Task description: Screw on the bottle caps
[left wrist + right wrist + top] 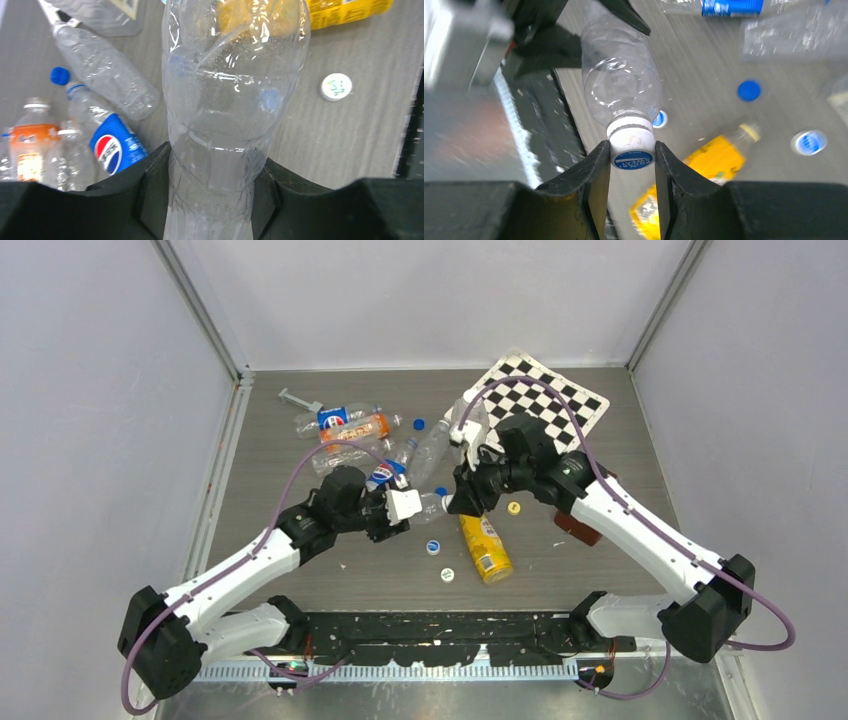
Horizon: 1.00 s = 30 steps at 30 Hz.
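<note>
My left gripper (210, 200) is shut on the body of a clear, unlabelled bottle (225, 125), holding it off the table. In the top view this bottle (432, 504) lies level between the two grippers, with its neck toward the right one. A white cap with a blue top (633, 150) sits on the bottle's neck. My right gripper (633, 161) is shut on that cap, one finger pressed on each side. From above, the left gripper (405, 505) and the right gripper (462, 500) face each other at the table's middle.
A yellow bottle (485, 548) lies just below the grippers. Loose caps (434, 547) (447, 575) (514, 507) lie around it, and a blue one (418, 424) further back. Pepsi-labelled and clear bottles (340, 420) are piled at the back left. A checkerboard (545, 395) lies at the back right.
</note>
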{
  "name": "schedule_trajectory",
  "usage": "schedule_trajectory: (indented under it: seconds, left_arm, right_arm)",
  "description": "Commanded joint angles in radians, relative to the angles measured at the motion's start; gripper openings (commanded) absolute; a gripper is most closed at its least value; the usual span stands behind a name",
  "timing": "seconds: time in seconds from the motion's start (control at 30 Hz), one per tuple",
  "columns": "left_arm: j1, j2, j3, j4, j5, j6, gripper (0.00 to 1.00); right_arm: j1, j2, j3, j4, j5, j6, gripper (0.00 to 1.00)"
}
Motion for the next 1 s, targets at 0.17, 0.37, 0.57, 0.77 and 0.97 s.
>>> schedule_trajectory:
  seconds: [0.17, 0.37, 0.57, 0.77, 0.97]
  left_arm:
    - [-0.071, -0.106, -0.091, 0.268, -0.301, 0.128, 0.0]
    - [-0.074, -0.084, -0.073, 0.202, -0.296, 0.131, 0.0]
    - [-0.072, -0.029, -0.012, 0.079, -0.187, 0.079, 0.0]
    - [-0.045, 0.026, 0.054, -0.02, 0.046, -0.009, 0.0]
    - [-0.032, 0.068, 0.088, -0.074, 0.163, -0.033, 0.0]
  right_arm:
    - [-0.074, 0.113, 0.019, 0.05, 0.087, 1.085, 0.04]
    - [-0.076, 0.014, 0.011, 0.105, 0.078, 0.675, 0.58]
    - [-0.075, -0.201, -0.063, 0.066, 0.009, -0.097, 0.68]
    - [-0.074, -0.327, -0.176, 0.102, -0.066, -0.517, 0.7]
    - [-0.055, -0.286, -0.116, -0.031, -0.128, -0.655, 0.68]
